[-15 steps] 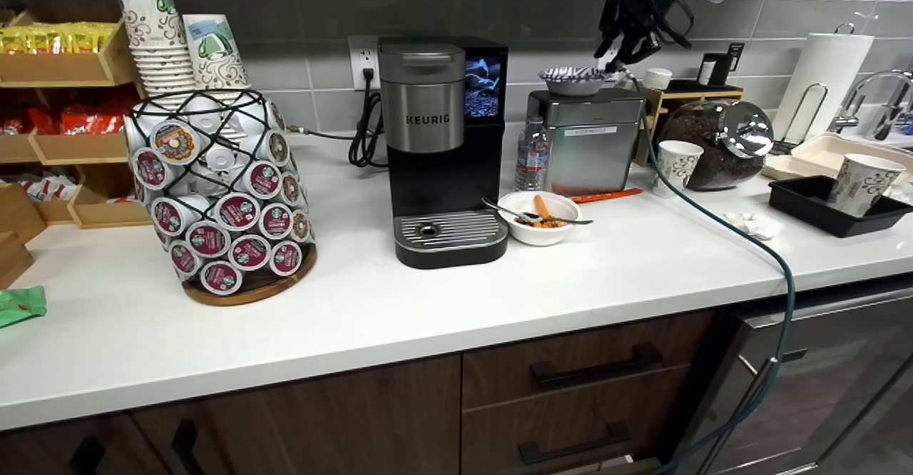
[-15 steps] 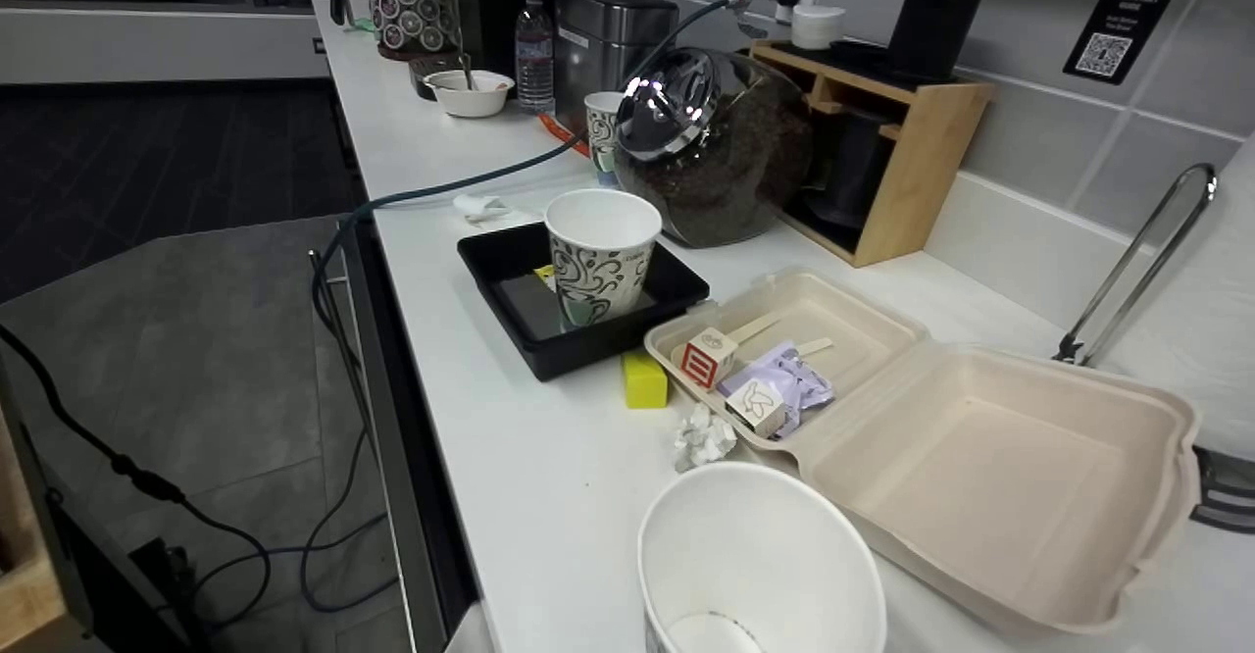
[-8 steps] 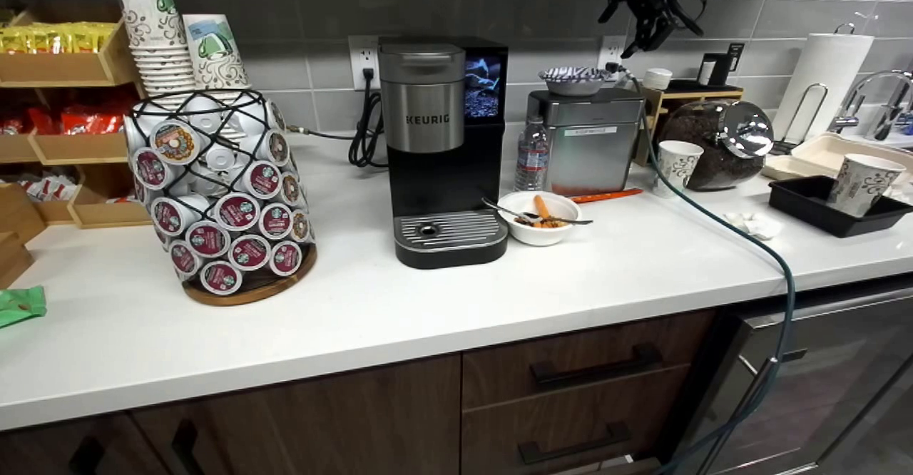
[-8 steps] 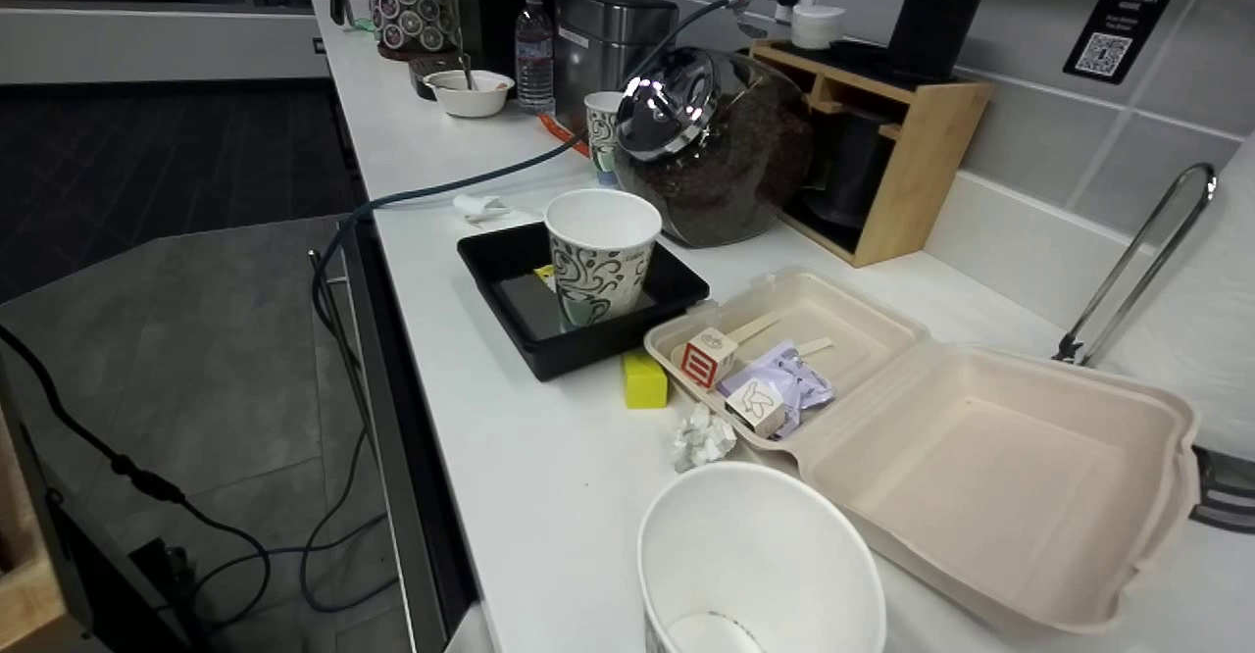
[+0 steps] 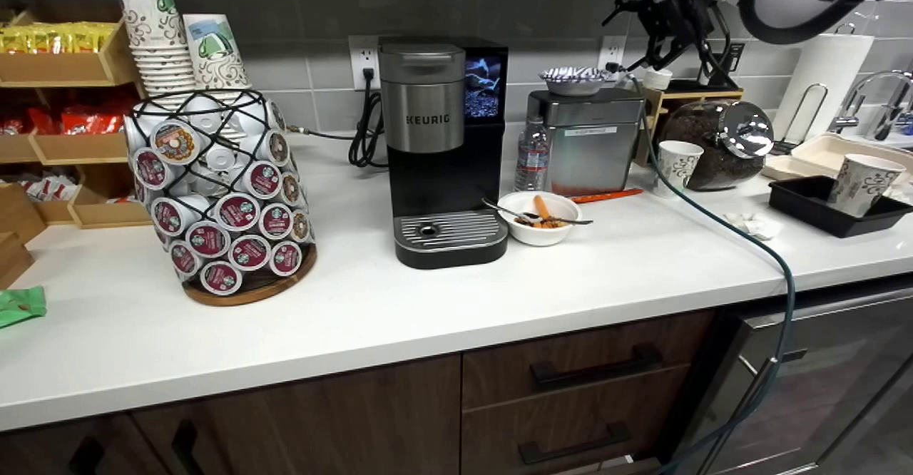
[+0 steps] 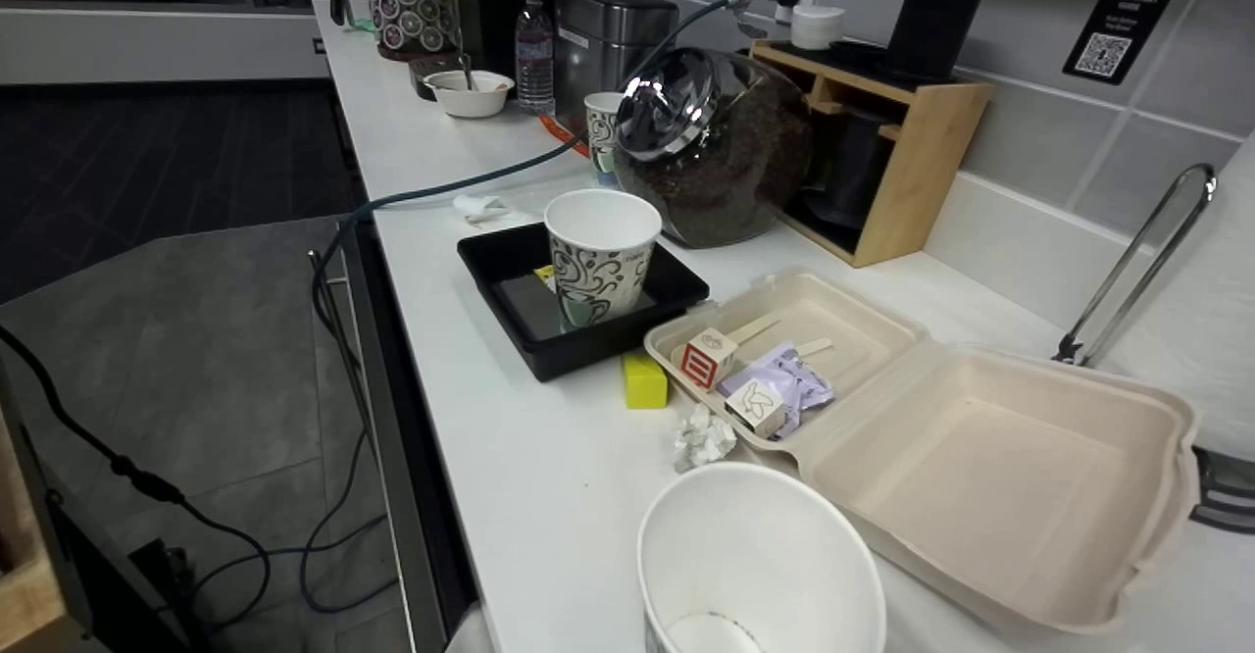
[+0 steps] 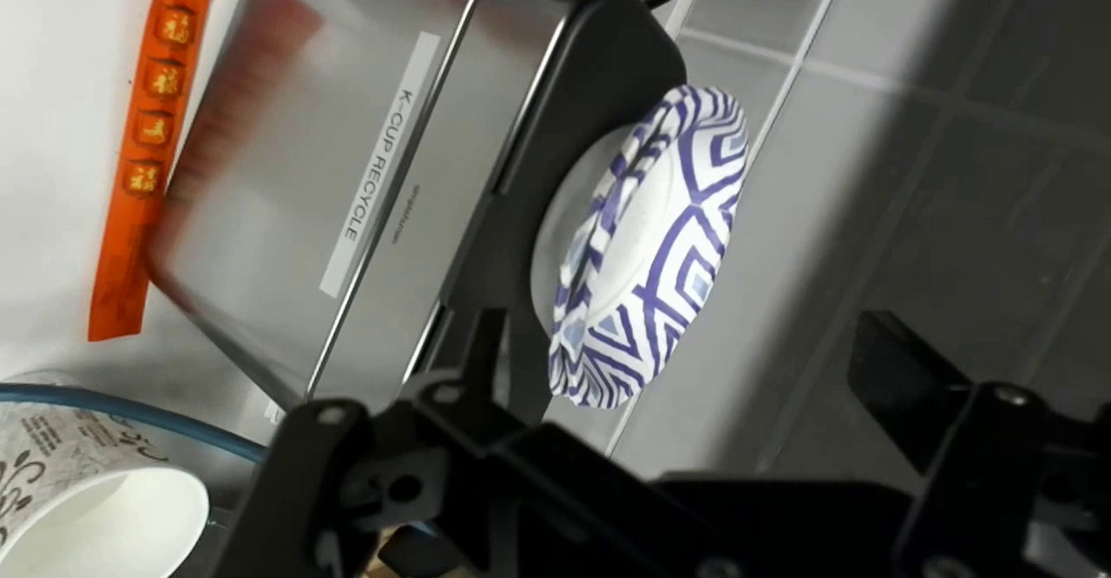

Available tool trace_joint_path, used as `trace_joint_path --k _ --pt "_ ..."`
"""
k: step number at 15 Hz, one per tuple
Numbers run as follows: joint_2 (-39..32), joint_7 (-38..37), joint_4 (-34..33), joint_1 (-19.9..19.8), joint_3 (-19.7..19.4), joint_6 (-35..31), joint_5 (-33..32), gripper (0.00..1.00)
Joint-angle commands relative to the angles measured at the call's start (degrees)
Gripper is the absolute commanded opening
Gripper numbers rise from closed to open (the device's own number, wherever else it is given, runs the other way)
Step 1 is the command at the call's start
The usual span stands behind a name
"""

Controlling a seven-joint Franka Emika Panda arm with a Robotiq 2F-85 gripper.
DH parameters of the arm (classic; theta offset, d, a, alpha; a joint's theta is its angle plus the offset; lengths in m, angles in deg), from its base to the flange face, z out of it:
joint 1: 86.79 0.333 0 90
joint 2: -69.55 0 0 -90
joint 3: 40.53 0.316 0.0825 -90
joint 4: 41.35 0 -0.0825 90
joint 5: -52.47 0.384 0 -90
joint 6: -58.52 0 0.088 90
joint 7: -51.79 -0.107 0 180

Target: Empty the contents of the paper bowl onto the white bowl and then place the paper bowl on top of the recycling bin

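The paper bowl [image 5: 574, 83], pale outside with a purple-blue and white pattern inside, sits upright on the lid of the steel recycling bin [image 5: 595, 150], labelled K-CUP RECYCLE. In the wrist view one side of the paper bowl [image 7: 690, 248] looks creased inward, and the visible part of its inside is bare. My gripper [image 5: 628, 44] hangs above and beside it, apart from it. Its fingers [image 7: 898, 378] stand wide with nothing held between them. Lower down on the counter, the white bowl [image 5: 535, 235] holds orange pieces, dark bits and metal cutlery.
A Keurig coffee maker [image 5: 428, 118] stands beside the white bowl. A water bottle [image 5: 532, 155] is next to the bin. Close by are a patterned cup [image 5: 676, 168], a dark glass jar [image 5: 702, 143] and a hanging cable [image 5: 727, 225].
My gripper was at the paper bowl's edge; it has opened, let go and drawn back, up and away towards the sink side. The paper bowl has stayed on the bin.
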Motion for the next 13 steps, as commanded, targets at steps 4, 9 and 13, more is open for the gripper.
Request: trace_joint_path --k 4,9,13 --pt "14.9 -24.3 17.4 11.1 -16.5 -11.4 -22.5 1.00" --pt "23.6 -33.5 23.5 2.2 -17.4 -19.9 -38.1 1.00" --pt "22.1 -30.5 21.6 2.0 -18.2 -20.1 -35.9 1.00"
